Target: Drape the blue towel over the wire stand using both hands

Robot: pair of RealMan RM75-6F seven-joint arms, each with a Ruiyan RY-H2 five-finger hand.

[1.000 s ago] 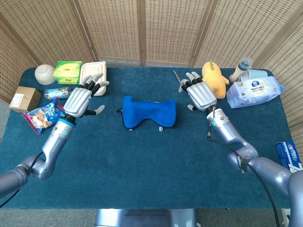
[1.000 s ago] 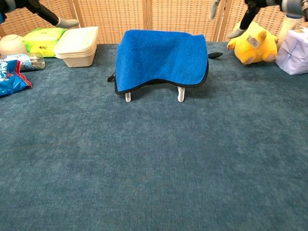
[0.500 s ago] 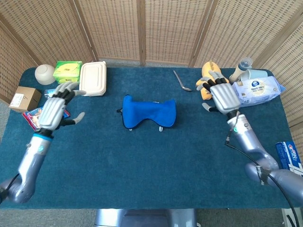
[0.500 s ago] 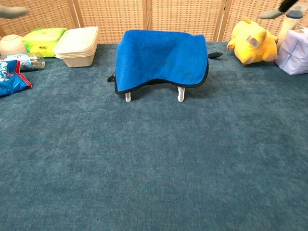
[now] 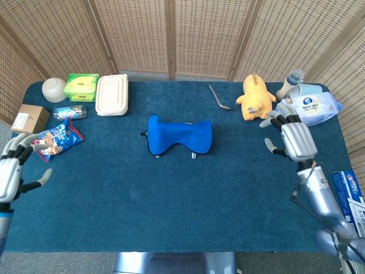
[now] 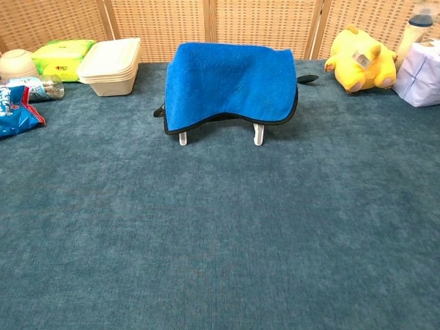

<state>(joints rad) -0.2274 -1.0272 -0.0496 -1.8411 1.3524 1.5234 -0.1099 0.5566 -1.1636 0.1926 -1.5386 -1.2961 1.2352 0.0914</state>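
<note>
The blue towel [image 5: 179,135] [image 6: 230,84] hangs over the wire stand in the middle of the table, covering its top. Only the stand's white feet [image 6: 258,135] show beneath the towel's dark hem. My left hand [image 5: 12,170] is at the table's left edge, fingers spread and empty, far from the towel. My right hand [image 5: 295,139] hovers near the right side, fingers apart, holding nothing. Neither hand shows in the chest view.
A bowl [image 5: 54,89], green packet [image 5: 81,86], stacked food boxes [image 5: 112,94], small bottle [image 5: 70,112], cardboard box [image 5: 29,119] and snack bag [image 5: 55,138] lie at the left. A spoon [image 5: 218,98], yellow plush toy [image 5: 255,96], wipes pack [image 5: 311,107] and toothpaste box [image 5: 349,191] lie at the right.
Both hands have drawn back from beside the towel toward the table's outer edges and nearer me. They have left the chest view. The towel and stand have not moved.
</note>
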